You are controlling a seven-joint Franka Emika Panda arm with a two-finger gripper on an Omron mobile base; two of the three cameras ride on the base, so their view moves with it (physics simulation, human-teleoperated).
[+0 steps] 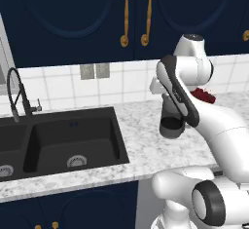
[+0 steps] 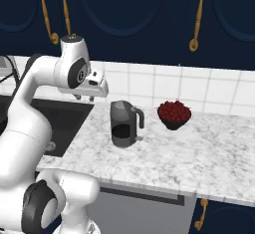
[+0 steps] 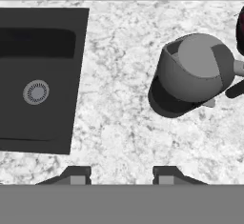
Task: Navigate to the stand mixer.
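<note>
Kitchen setting. A speckled white marble bench (image 2: 199,153) runs below a white tiled wall (image 2: 209,91). Navy upper cabinets (image 1: 73,18) carry brass handles (image 1: 125,13). A black double sink (image 1: 68,140) is set into the bench, with a dark faucet (image 1: 17,94) behind it and a grey wall outlet (image 1: 95,70) above.

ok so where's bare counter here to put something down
The widest bare marble lies in front of and to the right of the kettle and the dark bowl of red fruit, out to the front edge. A narrower free strip runs between the black sink and the kettle, under the open claw. Kettle and bowl crowd the back.
</note>
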